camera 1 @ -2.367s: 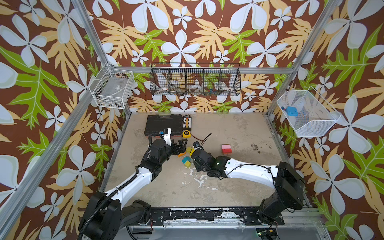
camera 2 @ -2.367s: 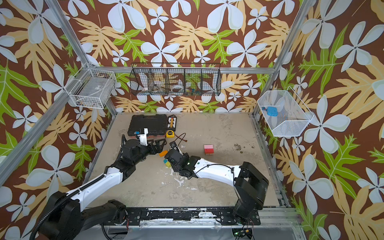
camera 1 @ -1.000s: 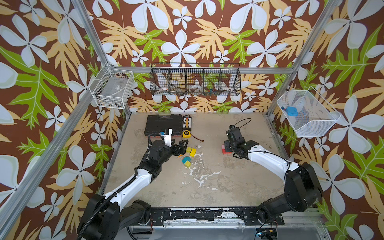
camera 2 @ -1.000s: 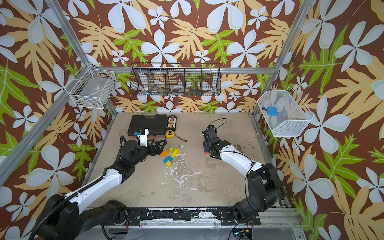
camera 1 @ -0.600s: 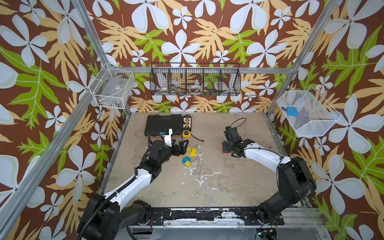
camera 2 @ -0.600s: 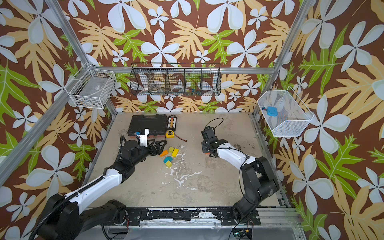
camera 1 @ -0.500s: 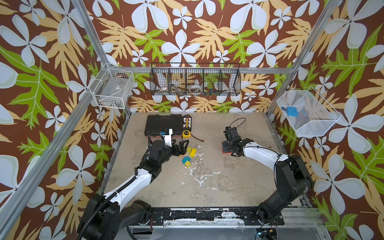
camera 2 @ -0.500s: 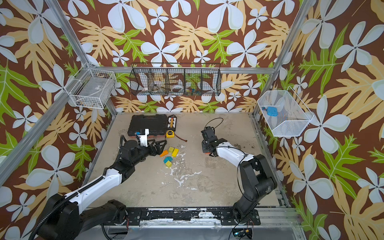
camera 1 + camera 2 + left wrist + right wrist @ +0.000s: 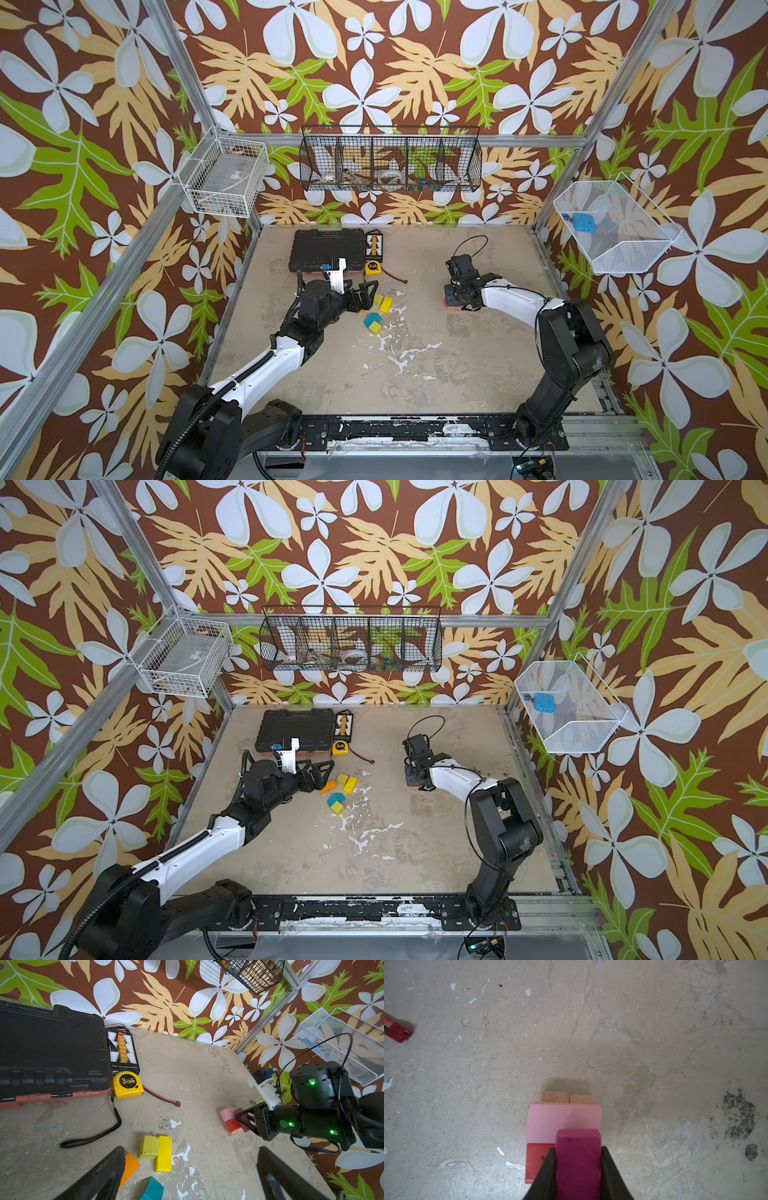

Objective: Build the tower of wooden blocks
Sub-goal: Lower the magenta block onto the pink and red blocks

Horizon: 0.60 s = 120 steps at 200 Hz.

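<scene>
My right gripper is clamped on the magenta block, over the tower base — pink brick and red brick on the tan planks, in the right half of the table. I would lower it straight onto the pink and red ones, then release slowly. The left gripper stands wide open — empty.

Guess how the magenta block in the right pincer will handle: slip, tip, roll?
The magenta block looks like solid painted wood: likely stiff and light. Its flat sides lie flush against the fingers of the right pincer, so twisting seems unlikely, though smooth paint might slip. Boxy shape: it should neither roll nor rock on the pink block.
</scene>
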{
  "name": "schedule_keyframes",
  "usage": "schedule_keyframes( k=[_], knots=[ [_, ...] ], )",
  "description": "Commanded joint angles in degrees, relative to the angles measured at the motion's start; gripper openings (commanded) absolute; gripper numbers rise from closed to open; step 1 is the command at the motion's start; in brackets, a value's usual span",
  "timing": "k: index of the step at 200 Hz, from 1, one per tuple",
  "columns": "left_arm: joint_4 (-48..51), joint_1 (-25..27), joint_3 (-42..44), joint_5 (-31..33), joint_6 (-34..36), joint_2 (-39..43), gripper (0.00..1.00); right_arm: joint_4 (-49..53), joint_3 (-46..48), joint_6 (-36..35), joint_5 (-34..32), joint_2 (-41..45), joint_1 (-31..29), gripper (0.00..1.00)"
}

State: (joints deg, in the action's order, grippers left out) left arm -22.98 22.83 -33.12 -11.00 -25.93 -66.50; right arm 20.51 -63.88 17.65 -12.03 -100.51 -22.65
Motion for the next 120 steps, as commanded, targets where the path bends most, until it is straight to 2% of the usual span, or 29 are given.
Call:
schedule_keyframes(
  k=[1,120],
  knots=[
    [-1.97,-0.07,-0.45,-0.85,-0.62,-0.21,1.0,0.67,-0.35,0.37,0.41,-0.3,0.38,0.0],
    [-1.98,-0.08,-0.45,-1.21,-0.69,0.05,1.0,-0.56,0.25,1.76,6.86,0.15,3.62,0.0]
  ],
)
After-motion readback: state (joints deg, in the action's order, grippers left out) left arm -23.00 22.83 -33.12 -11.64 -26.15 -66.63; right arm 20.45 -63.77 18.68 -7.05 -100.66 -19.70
